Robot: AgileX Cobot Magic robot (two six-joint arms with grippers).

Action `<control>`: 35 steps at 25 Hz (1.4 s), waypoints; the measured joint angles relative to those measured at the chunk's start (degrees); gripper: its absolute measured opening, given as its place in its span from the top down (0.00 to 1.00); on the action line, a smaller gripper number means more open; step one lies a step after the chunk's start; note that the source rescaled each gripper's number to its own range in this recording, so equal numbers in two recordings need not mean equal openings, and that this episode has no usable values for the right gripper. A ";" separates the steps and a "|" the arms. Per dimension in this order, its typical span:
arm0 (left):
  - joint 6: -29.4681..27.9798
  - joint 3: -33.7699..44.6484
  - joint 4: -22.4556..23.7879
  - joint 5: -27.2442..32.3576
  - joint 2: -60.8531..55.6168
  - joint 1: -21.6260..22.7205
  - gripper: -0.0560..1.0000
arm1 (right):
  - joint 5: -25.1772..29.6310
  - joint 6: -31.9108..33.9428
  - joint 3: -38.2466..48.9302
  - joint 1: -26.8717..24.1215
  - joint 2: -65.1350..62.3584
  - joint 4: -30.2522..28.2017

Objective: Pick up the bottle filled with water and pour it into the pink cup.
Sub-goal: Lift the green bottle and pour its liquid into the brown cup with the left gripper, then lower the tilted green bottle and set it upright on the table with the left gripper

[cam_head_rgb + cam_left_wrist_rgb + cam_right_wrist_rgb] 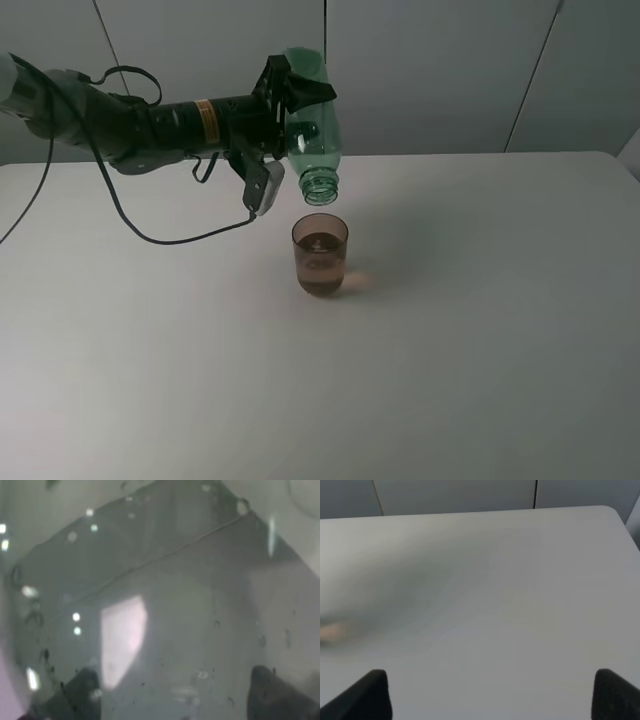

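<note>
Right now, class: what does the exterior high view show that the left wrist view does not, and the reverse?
Only the exterior high view: the pink cup, holding liquid, on the white table, and the open neck of the green bottle tipped down above it. Only the left wrist view: droplets on the bottle's wall, close up. Both: the green bottle clamped in the left gripper.

The tall translucent green plastic bottle [312, 125], uncapped, hangs in the upper centre of the frame. It is tipped neck-down, with its threaded mouth just above the small translucent brownish-pink plastic cup [320, 262]. The cup stands upright on the white counter [480, 330] at mid-frame, partly filled with liquid.
</note>
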 joint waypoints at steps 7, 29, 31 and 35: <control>-20.26 3.24 -5.00 0.41 0.00 0.46 0.95 | 0.00 0.00 0.00 0.00 0.00 0.00; -75.06 21.58 -51.37 13.66 -18.19 4.31 0.95 | 0.00 0.00 0.00 0.00 0.00 0.00; -75.16 25.50 -55.18 11.93 -19.43 5.71 0.95 | 0.00 0.00 0.00 0.00 0.00 0.00; -75.28 31.20 -57.30 10.50 -19.98 7.67 0.95 | 0.00 0.00 0.00 0.00 0.00 0.00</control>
